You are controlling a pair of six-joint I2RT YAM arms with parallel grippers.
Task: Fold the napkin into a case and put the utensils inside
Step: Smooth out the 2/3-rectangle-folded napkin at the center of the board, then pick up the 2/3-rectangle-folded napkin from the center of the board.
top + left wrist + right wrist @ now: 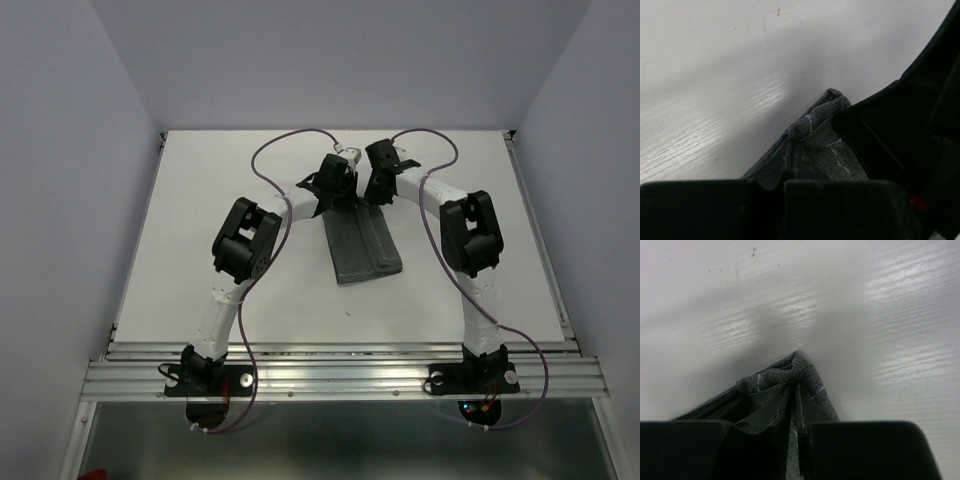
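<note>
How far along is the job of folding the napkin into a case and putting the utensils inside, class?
Done: the napkin looks folded into a narrow strip on the table. In hand: the left gripper and the right gripper each pinch a far corner of it. Left: finishing the case and putting the utensils in; none show in any view.

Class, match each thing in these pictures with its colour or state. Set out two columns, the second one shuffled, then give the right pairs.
Column one:
1 napkin
2 table
3 left pincer
4 cable on the left arm

Column two:
a white
b purple
c shut on a corner of the cloth
d dark grey

Pairs: 1-d; 2-a; 3-c; 4-b
</note>
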